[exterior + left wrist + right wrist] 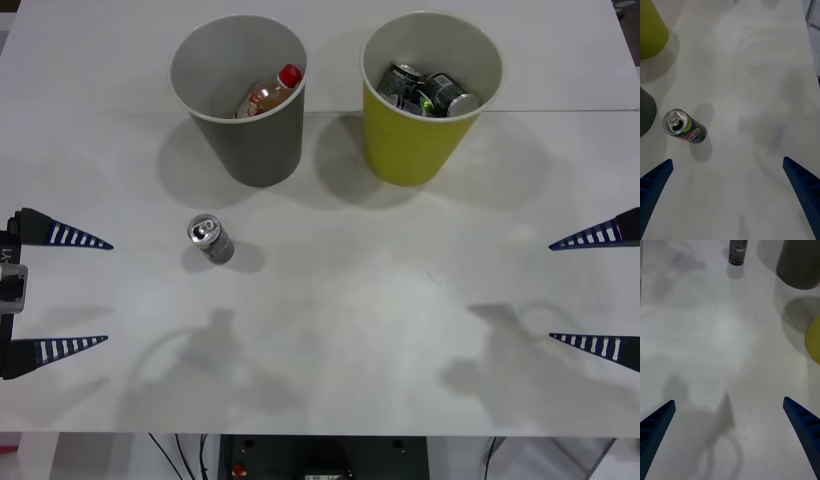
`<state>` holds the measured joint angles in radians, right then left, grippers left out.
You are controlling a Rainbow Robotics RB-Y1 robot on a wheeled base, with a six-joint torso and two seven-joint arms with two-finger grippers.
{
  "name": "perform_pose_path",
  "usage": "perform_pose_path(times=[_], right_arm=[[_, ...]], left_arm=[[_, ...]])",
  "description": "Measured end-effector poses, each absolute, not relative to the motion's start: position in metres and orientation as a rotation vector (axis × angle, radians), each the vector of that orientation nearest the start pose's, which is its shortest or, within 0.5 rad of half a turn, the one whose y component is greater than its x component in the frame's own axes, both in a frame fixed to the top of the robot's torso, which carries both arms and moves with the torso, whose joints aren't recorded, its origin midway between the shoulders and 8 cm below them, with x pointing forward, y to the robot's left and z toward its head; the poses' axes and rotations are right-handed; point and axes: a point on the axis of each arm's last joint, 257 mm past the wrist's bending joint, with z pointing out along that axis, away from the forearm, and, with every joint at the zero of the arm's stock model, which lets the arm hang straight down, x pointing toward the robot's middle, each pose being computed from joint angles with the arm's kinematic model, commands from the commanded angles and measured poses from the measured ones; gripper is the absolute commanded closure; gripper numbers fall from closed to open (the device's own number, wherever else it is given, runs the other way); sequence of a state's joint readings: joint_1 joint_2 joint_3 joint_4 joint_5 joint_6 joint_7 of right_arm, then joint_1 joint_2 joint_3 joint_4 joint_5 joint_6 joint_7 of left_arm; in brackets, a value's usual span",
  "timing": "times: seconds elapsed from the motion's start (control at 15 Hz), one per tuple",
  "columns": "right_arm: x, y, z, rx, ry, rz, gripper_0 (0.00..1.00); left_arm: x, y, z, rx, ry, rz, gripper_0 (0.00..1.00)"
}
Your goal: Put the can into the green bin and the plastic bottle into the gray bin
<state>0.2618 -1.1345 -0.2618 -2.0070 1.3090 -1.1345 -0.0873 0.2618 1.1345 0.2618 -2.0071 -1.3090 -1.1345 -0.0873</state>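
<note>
A small dark can [211,239] with a silver top stands upright on the white table, in front of the gray bin [250,140]; it also shows as the can [684,127] and the can [738,251]. The plastic bottle [270,93] with its red cap lies inside the gray bin. The green bin [410,140] to its right holds several cans. My left gripper [88,292] is open at the left edge, level with the can and apart from it. My right gripper [570,290] is open at the right edge, far from the can.
The table [380,320] is white with a seam running behind the bins. Its front edge lies near the bottom of the front view, with cables below. The gray bin [799,262] and green bin [649,30] stand close together at the back.
</note>
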Motion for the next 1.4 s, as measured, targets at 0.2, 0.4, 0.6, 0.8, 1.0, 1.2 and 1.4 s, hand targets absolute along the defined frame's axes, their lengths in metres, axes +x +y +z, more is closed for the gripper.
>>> perform_pose_path(times=[0.2,0.4,0.6,0.8,1.0,1.2,1.4], right_arm=[[0.341,-0.286,-0.167,-1.634,1.596,0.209,0.00],[0.341,-0.286,-0.167,-1.634,1.596,0.209,0.00],[0.341,-0.286,-0.167,-1.634,1.596,0.209,0.00],[0.341,-0.286,-0.167,-1.634,1.596,0.209,0.00],[0.341,-0.286,-0.167,-1.634,1.596,0.209,0.00],[0.341,-0.286,-0.167,-1.634,1.596,0.209,0.00],[0.341,-0.286,-0.167,-1.634,1.596,0.209,0.00]], left_arm=[[0.342,0.286,-0.166,1.758,1.444,-0.117,0.00],[0.347,0.288,-0.157,1.773,1.432,-0.102,0.00],[0.354,0.294,-0.156,1.735,1.458,-0.104,0.00],[0.365,0.300,-0.156,1.645,1.489,-0.108,0.00],[0.374,0.298,-0.164,1.478,1.536,-0.206,0.00],[0.385,0.295,-0.172,1.340,1.567,-0.289,0.00],[0.396,0.292,-0.177,1.238,1.572,-0.346,0.00]])
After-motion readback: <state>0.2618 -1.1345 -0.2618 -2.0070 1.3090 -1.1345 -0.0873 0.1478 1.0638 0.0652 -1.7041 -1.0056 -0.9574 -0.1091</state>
